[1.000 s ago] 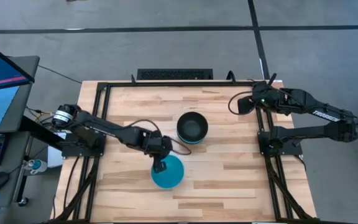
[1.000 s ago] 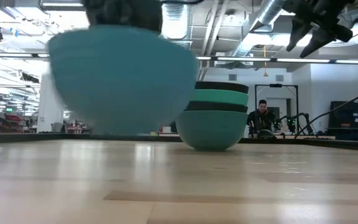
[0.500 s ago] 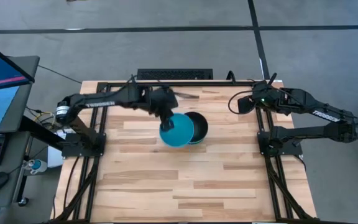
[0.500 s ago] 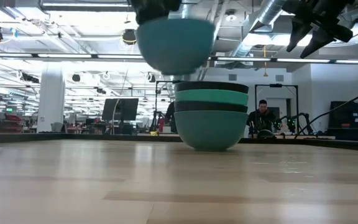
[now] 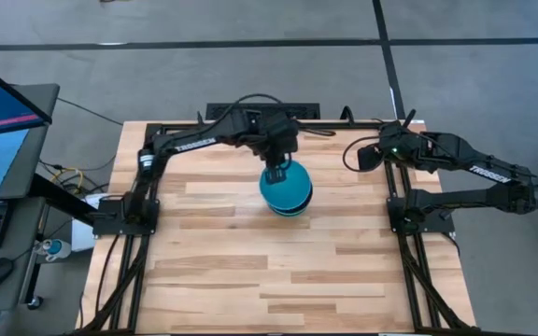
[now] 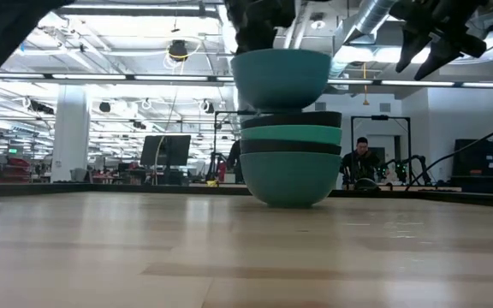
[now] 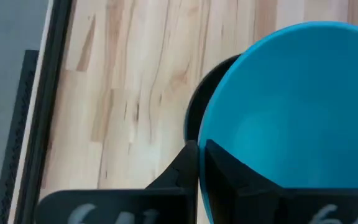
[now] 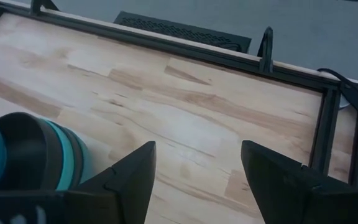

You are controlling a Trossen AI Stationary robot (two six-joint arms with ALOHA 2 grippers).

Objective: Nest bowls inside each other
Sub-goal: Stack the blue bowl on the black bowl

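Observation:
A bright cyan bowl [image 5: 285, 189] hangs from my left gripper [image 5: 276, 174] directly over a stack of bowls [image 6: 291, 162] at the table's middle. In the low view the cyan bowl [image 6: 281, 79] sits upright just above the stack, whose layers from the top are black, teal-green, black and cyan. I cannot tell whether it touches the top black bowl [image 7: 197, 106]. The stack rests on the table by its bottom bowl. My right gripper [image 8: 197, 180] is open and waits above the table's far right corner [image 5: 370, 155], holding nothing. My left gripper holds the cyan bowl by its rim [image 7: 199, 134] on the far left side. One finger [image 7: 235, 177] is inside the bowl and one finger [image 7: 178, 174] outside, coming from above and pointing down. The bowl hangs upright, lifted clear of the table.
A black metal frame [image 5: 250, 126] runs along the table's edges, with arm mounts on both sides. Bare wooden tabletop [image 5: 278, 271] lies on the near side of the stack. In the low view a person [image 6: 362, 158] shows far off in the room behind the table.
My left gripper has carried the cyan bowl from the near middle of the table toward the far edge and a little to the right, up over the stack, turning only a little as it went. The bowl has stayed upright in the hold, and the stack has kept still.

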